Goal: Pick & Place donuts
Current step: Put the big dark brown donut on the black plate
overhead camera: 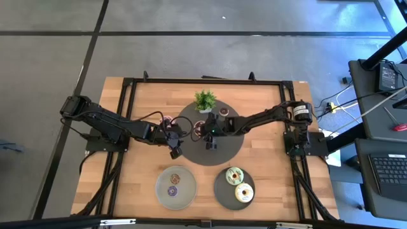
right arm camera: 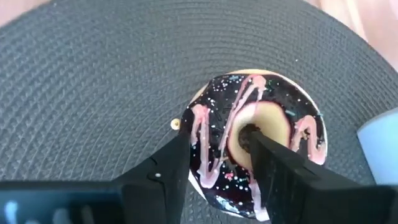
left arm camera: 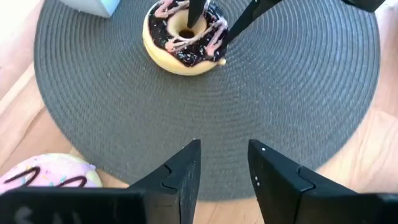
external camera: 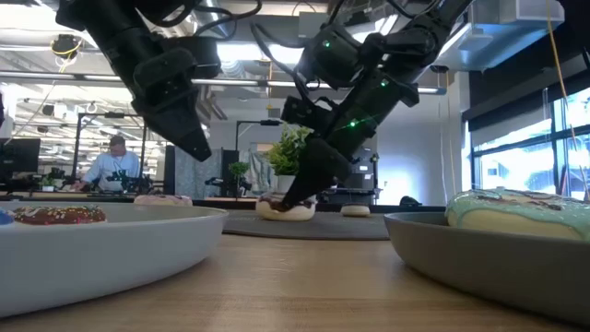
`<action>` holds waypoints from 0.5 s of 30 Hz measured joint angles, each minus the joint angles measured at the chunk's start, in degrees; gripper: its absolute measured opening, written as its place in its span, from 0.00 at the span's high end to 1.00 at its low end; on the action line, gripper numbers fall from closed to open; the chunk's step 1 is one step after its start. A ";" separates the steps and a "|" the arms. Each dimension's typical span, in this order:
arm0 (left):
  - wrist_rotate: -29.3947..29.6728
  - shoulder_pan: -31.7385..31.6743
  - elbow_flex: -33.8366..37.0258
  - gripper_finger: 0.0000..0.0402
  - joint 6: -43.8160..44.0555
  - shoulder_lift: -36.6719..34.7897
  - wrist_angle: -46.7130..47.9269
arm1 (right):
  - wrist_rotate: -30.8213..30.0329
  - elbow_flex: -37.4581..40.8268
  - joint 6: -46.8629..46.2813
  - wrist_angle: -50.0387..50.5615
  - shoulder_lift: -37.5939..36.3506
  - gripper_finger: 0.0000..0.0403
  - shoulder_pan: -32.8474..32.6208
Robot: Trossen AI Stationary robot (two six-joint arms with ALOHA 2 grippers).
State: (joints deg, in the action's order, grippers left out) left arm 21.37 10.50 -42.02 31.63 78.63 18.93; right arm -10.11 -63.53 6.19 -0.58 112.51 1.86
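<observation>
A chocolate-iced donut with pink drizzle (right arm camera: 249,143) lies flat on the round dark mat (overhead camera: 191,152) at the table's middle, also in the left wrist view (left arm camera: 183,37) and the low view (external camera: 286,210). My right gripper (right arm camera: 214,140) stands over it (overhead camera: 208,137), closing on its ring. My left gripper (left arm camera: 224,149) hovers open over the mat's left part (overhead camera: 175,151), short of that donut and touching nothing. A pink donut (left arm camera: 43,171) lies just off the mat's left edge (overhead camera: 166,121). A small brown donut (overhead camera: 226,112) lies on the mat's far side. My right gripper has one side of the donut's ring (right arm camera: 208,134) between its fingers. One finger (right arm camera: 267,162) is in the hole and the other (right arm camera: 168,168) is against the outer rim. The fingers come from above, slanting down. The donut's underside rests on the mat.
A small potted plant (overhead camera: 205,100) stands at the mat's far edge. Two grey plates sit near the table's near edge: the left plate (overhead camera: 162,197) holds a brown and a purple donut, the right plate (overhead camera: 219,191) a pale green and a cream-yellow one. Bare wood lies at both sides.
</observation>
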 joint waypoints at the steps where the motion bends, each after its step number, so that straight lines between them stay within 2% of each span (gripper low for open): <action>1: -0.01 0.00 0.00 0.68 0.00 0.00 0.06 | 0.71 0.00 0.07 0.18 0.00 0.59 0.18; 7: -0.02 0.00 0.00 0.67 0.13 0.00 0.16 | 1.66 0.00 -1.32 0.82 0.00 0.67 0.62; 15: -0.02 0.00 0.00 0.68 0.16 0.00 0.16 | 1.71 0.03 -2.99 0.94 0.00 0.89 0.75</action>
State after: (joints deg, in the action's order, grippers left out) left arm 21.34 10.50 -42.02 31.79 78.63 19.09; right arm -8.40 -63.49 3.20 0.36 112.51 2.61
